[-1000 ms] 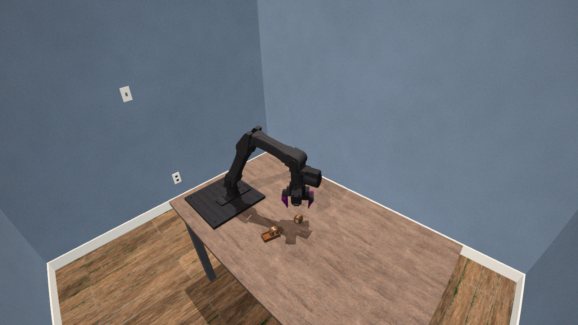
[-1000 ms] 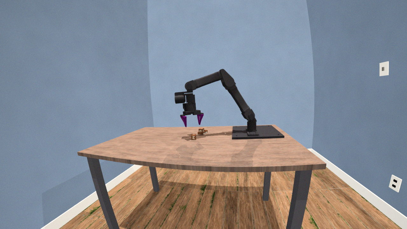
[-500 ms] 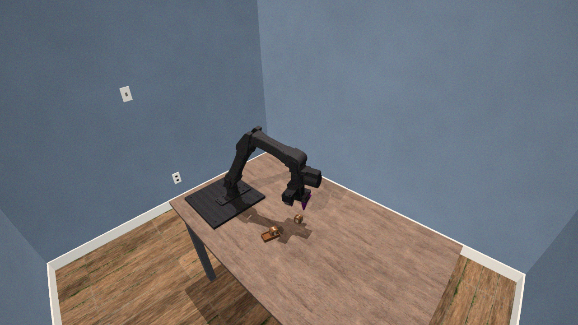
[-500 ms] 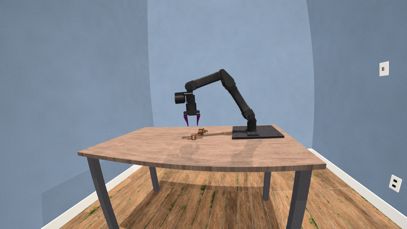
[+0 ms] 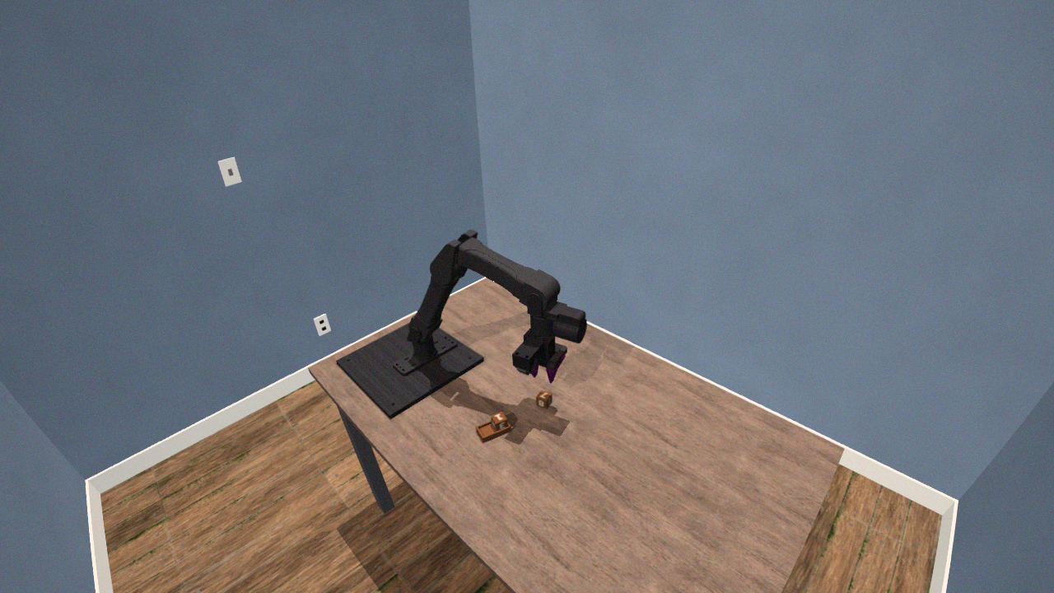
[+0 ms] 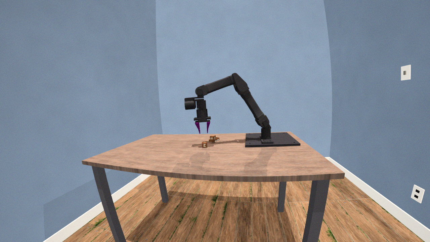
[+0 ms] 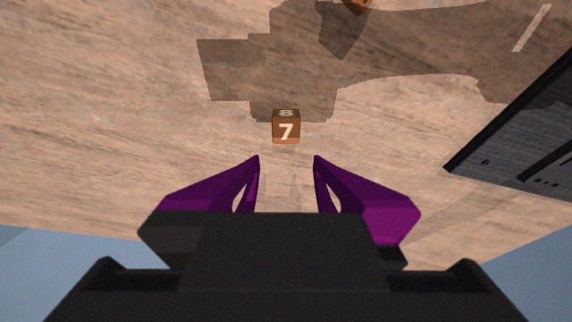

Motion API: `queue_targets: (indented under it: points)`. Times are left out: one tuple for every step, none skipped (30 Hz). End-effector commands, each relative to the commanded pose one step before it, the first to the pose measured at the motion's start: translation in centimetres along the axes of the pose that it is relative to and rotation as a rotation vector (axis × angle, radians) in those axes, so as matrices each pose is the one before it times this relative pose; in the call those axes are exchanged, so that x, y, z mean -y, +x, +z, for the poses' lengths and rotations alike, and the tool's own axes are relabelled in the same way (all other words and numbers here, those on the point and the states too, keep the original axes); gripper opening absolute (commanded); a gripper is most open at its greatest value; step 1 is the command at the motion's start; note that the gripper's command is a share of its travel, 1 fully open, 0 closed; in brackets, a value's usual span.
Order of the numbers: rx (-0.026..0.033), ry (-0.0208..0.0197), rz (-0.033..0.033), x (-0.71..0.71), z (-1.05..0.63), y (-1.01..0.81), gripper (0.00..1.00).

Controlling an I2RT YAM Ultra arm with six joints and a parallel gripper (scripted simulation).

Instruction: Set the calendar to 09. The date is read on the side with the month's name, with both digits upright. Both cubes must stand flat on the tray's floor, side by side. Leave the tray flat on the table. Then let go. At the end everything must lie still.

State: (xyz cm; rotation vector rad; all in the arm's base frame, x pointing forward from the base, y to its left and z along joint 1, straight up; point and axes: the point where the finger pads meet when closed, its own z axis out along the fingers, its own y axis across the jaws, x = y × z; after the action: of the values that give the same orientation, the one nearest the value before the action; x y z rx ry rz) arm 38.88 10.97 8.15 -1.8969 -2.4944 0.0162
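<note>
A loose brown cube [image 5: 543, 399] [image 6: 204, 144] [image 7: 286, 129] stands flat on the table outside the tray. In the wrist view its top shows 7 and a side shows 8; the exterior view shows a 2. The brown tray [image 5: 484, 434] lies on the table nearby; only a corner [image 7: 358, 9] shows at the wrist view's top edge. A second cube [image 5: 500, 420] [image 6: 212, 138] is at the tray's right end in the top view, with a 5 facing the exterior camera. The month's name is not readable. My gripper [image 5: 543, 378] [image 6: 203, 132] [image 7: 286, 161] is partly open and empty, above the loose cube.
The black base plate [image 5: 383, 394] [image 6: 272, 143] [image 7: 514, 165] carries the arm at one end of the table [image 5: 626, 472] [image 6: 144, 156]. A small light strip [image 7: 532, 28] lies near the plate. The arm's shadow falls across the tray area and loose cube.
</note>
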Motion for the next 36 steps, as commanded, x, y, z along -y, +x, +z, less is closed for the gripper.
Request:
queue_targets:
  points:
    - [0.00055,-0.01992,0.00226,-0.168,-0.679,-0.042,0.47]
    - [0.0,0.0,0.0,0.0,0.0,0.0,0.47]
    - [0.0,0.0,0.0,0.0,0.0,0.0,0.47]
    - [0.0,0.0,0.0,0.0,0.0,0.0,0.47]
    - [0.0,0.0,0.0,0.0,0.0,0.0,0.47]
    - [0.0,0.0,0.0,0.0,0.0,0.0,0.47]
    - [0.0,0.0,0.0,0.0,0.0,0.0,0.47]
    - [0.0,0.0,0.0,0.0,0.0,0.0,0.47]
    - [0.0,0.0,0.0,0.0,0.0,0.0,0.47]
    - [0.0,0.0,0.0,0.0,0.0,0.0,0.47]
    - [0.0,0.0,0.0,0.0,0.0,0.0,0.47]
    - [0.0,0.0,0.0,0.0,0.0,0.0,0.47]
    - [0.0,0.0,0.0,0.0,0.0,0.0,0.47]
    - [0.0,0.0,0.0,0.0,0.0,0.0,0.47]
    - [0.0,0.0,0.0,0.0,0.0,0.0,0.47]
    - [0.0,0.0,0.0,0.0,0.0,0.0,0.47]
    - [0.0,0.0,0.0,0.0,0.0,0.0,0.47]
    - [0.0,0.0,0.0,0.0,0.0,0.0,0.47]
    - [0.0,0.0,0.0,0.0,0.0,0.0,0.47]
    - [0.0,0.0,0.0,0.0,0.001,0.0,0.47]
    - [0.0,0.0,0.0,0.0,0.004,0.0,0.47]
    - [0.0,0.0,0.00001,0.0,0.007,0.0,0.47]
    - [0.0,0.0,0.00001,0.0,0.011,0.0,0.47]
    - [0.00001,0.0,0.00001,0.0,0.016,0.0,0.47]
    - [0.00001,0.0,0.00002,0.0,0.021,0.0,0.47]
    - [0.00001,0.0,0.00003,0.0,0.027,0.001,0.47]
    - [0.00001,0.0,0.00003,0.0,0.033,0.001,0.47]
    - [0.00002,0.0,0.00004,0.0,0.04,0.001,0.47]
    - [0.00002,0.0,0.00004,0.0,0.047,0.001,0.47]
    - [0.00002,0.0,0.00005,0.0,0.054,0.001,0.47]
    - [0.00003,0.0,0.00006,0.0,0.061,0.001,0.47]
    - [0.00003,0.0,0.00006,0.0,0.068,0.002,0.47]
    - [0.00003,0.0,0.00007,0.001,0.075,0.002,0.47]
    - [0.0,0.0,0.00001,0.0,0.085,0.002,0.47]
    - [0.0,0.0,0.0,0.0,0.0,0.0,0.47]
    - [0.0,0.0,0.0,0.0,0.0,0.0,0.47]
